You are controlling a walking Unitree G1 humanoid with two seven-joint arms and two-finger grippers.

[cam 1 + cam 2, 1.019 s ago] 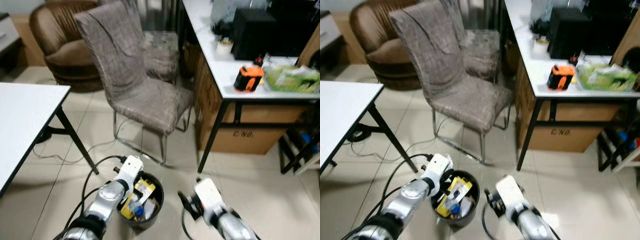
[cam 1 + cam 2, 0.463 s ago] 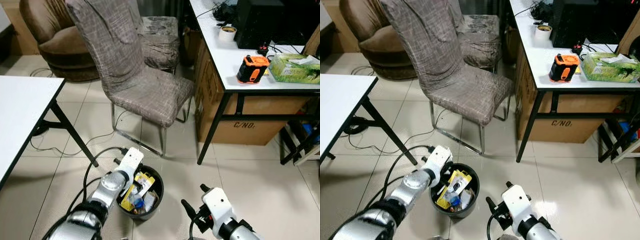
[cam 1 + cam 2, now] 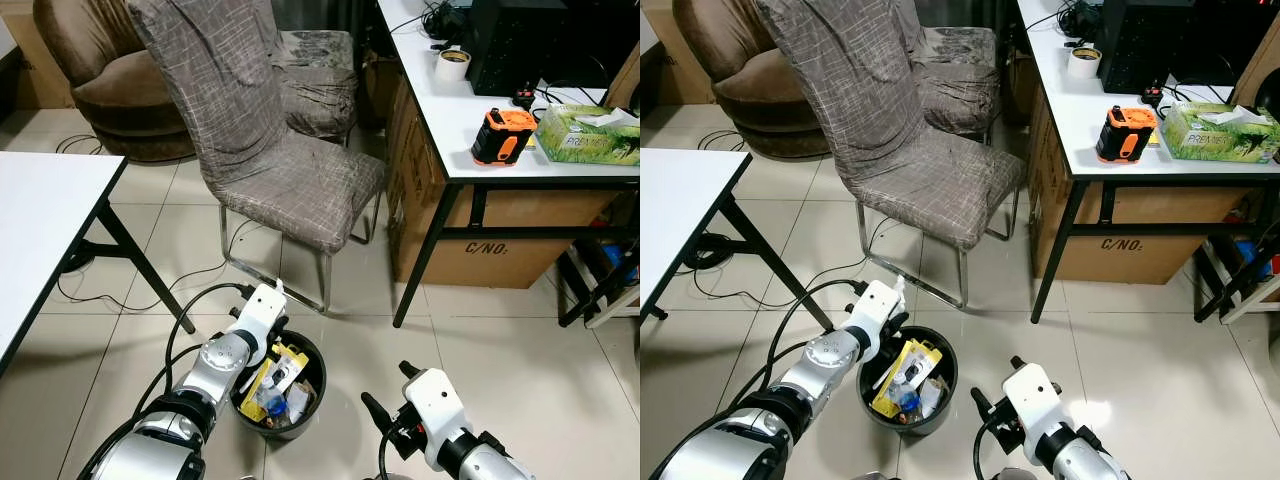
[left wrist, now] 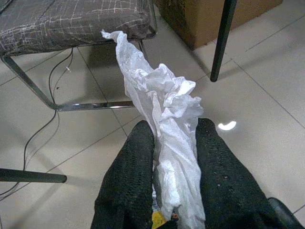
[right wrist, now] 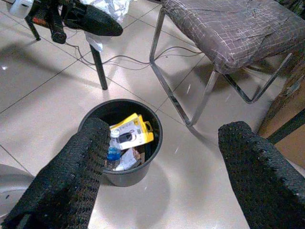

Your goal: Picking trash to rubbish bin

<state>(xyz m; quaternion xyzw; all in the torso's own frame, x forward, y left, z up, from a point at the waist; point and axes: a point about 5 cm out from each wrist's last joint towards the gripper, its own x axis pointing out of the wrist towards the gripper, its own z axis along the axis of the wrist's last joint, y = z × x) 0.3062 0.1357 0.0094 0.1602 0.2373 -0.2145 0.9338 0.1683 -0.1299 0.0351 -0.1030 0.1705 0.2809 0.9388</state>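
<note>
Sitting low-centre of the head view, black rubbish bin [image 3: 300, 405] holds a yellow package [image 5: 133, 133] and bottle. Left gripper [image 4: 174, 157] above its rim pinches crumpled white plastic [image 4: 164, 114]. Right gripper [image 5: 159, 171] spread wide, empty, lower right.

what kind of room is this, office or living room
Probably a home office or workroom: a white desk carries a black computer case, a tissue box and tape, with a cardboard box stored beneath. A fabric-covered chair, a brown armchair and tiled floor suit a home.
</note>
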